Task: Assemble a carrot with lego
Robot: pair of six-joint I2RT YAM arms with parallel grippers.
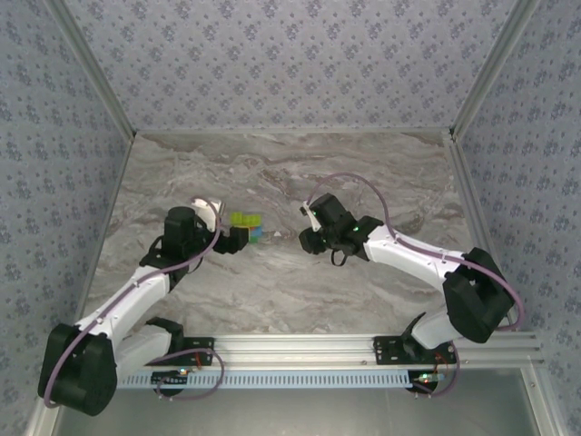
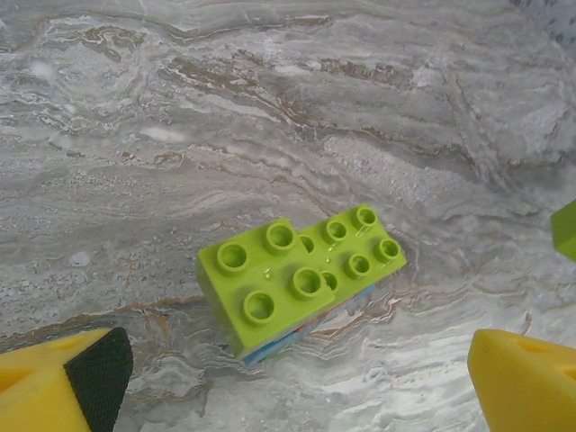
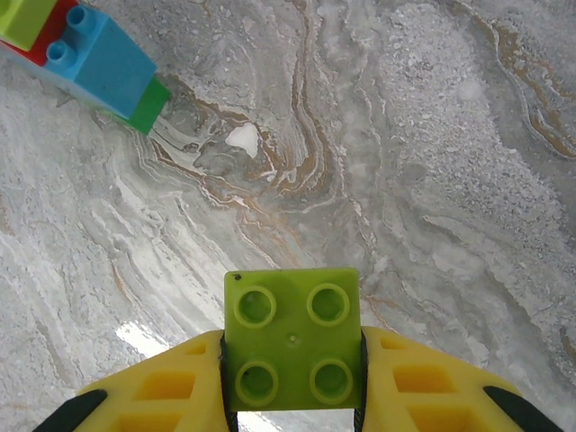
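Note:
The partly built carrot (image 2: 301, 274) lies on the marble table: two lime-green lego bricks on top, with blue and red edges showing beneath. In the right wrist view the carrot (image 3: 81, 54) sits at the upper left, showing lime-green, red, blue and dark green pieces. My left gripper (image 2: 297, 396) is open, its yellow fingers (image 2: 63, 382) spread wide on the near side of the carrot and apart from it. My right gripper (image 3: 292, 360) is shut on a square lime-green four-stud brick (image 3: 292, 337), held above the table to the right of the carrot. From above, the carrot (image 1: 247, 225) lies between the left gripper (image 1: 234, 240) and the right gripper (image 1: 307, 238).
The grey veined marble table (image 1: 290, 173) is fenced by patterned walls on three sides. A metal rail (image 1: 300, 350) carrying both arm bases runs along the near edge. A lime-green sliver (image 2: 565, 229) shows at the right edge of the left wrist view.

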